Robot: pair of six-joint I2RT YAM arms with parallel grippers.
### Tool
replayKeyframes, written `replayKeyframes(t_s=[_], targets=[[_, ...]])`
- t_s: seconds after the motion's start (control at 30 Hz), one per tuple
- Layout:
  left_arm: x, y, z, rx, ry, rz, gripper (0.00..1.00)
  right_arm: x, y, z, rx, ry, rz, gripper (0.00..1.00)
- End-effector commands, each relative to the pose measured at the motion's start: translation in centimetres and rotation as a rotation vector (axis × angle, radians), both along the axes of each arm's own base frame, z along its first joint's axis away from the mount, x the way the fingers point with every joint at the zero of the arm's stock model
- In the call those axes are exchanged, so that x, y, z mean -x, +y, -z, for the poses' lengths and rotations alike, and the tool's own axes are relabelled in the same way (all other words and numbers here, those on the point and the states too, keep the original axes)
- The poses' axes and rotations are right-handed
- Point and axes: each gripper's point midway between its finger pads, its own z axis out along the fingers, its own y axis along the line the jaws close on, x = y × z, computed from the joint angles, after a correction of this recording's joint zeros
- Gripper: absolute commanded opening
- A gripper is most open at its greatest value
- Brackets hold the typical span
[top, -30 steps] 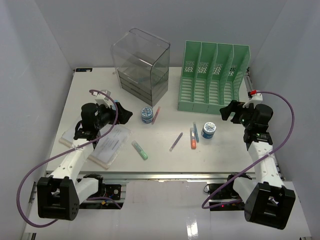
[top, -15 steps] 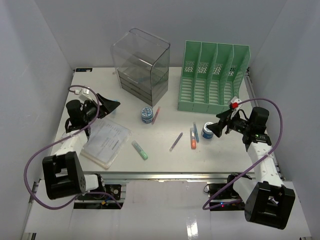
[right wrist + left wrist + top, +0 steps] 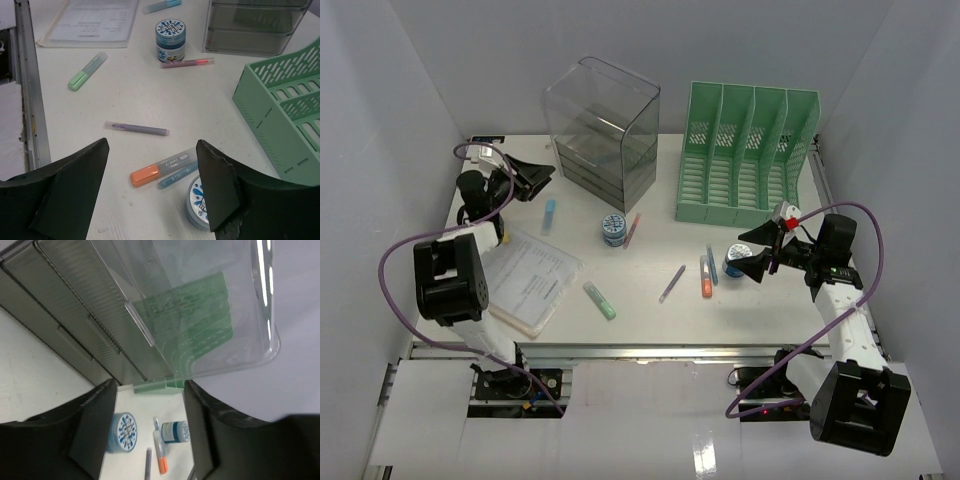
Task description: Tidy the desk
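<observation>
Right hand (image 3: 756, 251) wide open at small jar (image 3: 737, 262), 4 o'clock on surface (image 3: 650, 318); jar likely light, rigid, slick, so pinch across round sides. Left hand (image 3: 533, 178) wide, empty, 10 o'clock.

Light: bright, even, from overhead; the white walls (image 3: 400, 100) and desk (image 3: 650, 320) wash pale.
Shadows: soft and short, beneath the rack (image 3: 745, 150) and box (image 3: 605, 120).
Glare: white streaks on the box in the left wrist view; a sheen along the rail (image 3: 650, 351).
Focus: top view sharp; left wrist view soft; right wrist view crisp.
</observation>
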Motion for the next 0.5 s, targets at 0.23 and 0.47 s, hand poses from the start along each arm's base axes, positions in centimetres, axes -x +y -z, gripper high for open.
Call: replayKeyframes(t_s=[0.23,0.47], targets=[[-7.8,-5.5,-0.5,0.069,-0.081,0.049,0.51,-0.2,0.3,-0.8,-0.003,-0.077,-0.061,0.71],[-9.7,-6.2,1.2,0.079,-0.060,0.046,0.36,-0.6,0.1,-0.5,-0.001,-0.053,-0.045,0.71]])
